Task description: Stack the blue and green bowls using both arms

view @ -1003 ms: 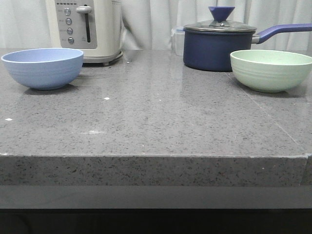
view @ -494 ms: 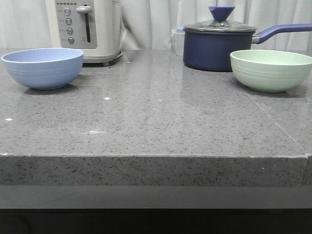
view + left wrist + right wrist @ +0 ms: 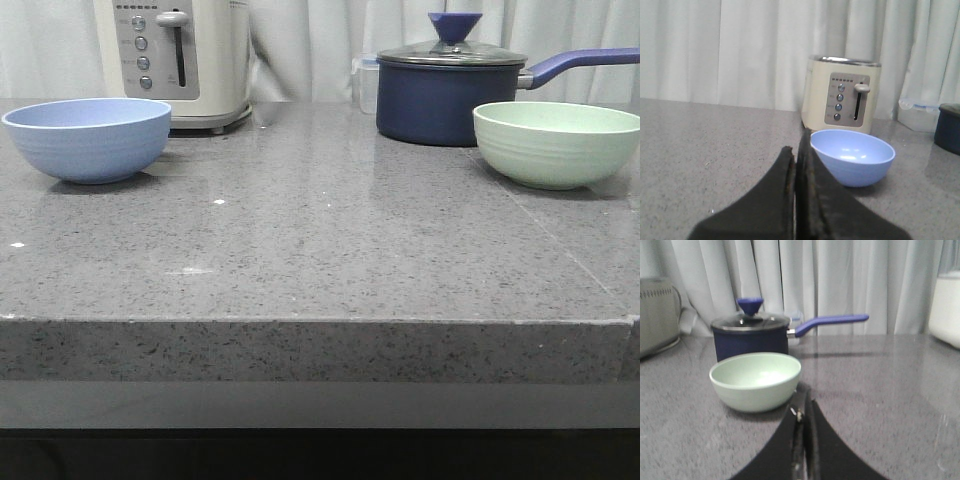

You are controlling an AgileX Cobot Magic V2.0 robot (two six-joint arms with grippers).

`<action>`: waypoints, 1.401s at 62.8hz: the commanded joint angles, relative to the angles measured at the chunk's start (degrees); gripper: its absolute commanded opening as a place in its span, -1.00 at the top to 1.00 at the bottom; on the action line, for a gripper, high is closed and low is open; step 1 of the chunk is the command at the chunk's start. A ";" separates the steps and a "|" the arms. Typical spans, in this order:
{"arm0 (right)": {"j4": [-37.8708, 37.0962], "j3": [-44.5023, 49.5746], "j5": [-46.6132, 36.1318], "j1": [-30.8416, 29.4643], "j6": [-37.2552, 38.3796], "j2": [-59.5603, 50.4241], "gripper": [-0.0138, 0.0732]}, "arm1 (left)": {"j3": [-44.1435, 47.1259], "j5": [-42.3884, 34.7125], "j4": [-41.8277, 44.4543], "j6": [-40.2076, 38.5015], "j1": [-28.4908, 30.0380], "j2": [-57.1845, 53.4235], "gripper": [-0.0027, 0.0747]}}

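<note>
Grey speckled counter (image 3: pixel 320 250), seen from the front with its near edge running straight across. Wide bare stone between the two bowls and from them forward to that near edge; a seam in the stone near the right edge.

Blue bowl (image 3: pixel 87 139) near the left edge, toward the back, upright, mouth up, round with no long axis to speak of. Cream toaster (image 3: pixel 178 60) just behind it and a little toward the middle, apart from it, at the back edge.

Green bowl (image 3: pixel 558 144) near the right edge, toward the back, upright, mouth up, faint ridges below the rim, also round. Navy saucepan (image 3: pixel 445 90) with glass lid just behind it toward the middle, handle (image 3: pixel 580 64) pointing toward the right edge. Small clear container (image 3: pixel 365 84) beside the pan at the back edge. Pale curtain (image 3: pixel 310 45) behind everything.

Bowls well apart, not stacked, empty.

Left gripper (image 3: pixel 796 165) out of the front view; in the left wrist view, dark fingers pressed together with only a thin line between, gripping nothing, short of the blue bowl (image 3: pixel 852 156) and just beside it, not touching.

Right gripper (image 3: pixel 804 412) likewise closed to a slit, empty, near the green bowl (image 3: pixel 755 380), contact not discernible.
</note>
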 commanded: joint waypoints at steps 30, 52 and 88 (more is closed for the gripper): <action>-3.57 -34.75 24.84 -0.28 -0.28 19.39 0.83 | -38.66 27.04 -0.94 0.00 -0.07 17.95 0.98; -3.59 -35.85 27.93 -0.28 -0.28 32.10 0.83 | -37.63 27.80 -1.26 0.00 -0.07 26.45 0.98; -1.77 -37.14 32.09 -0.28 -2.57 39.67 -0.37 | -37.22 27.79 1.62 0.00 0.03 32.26 -0.12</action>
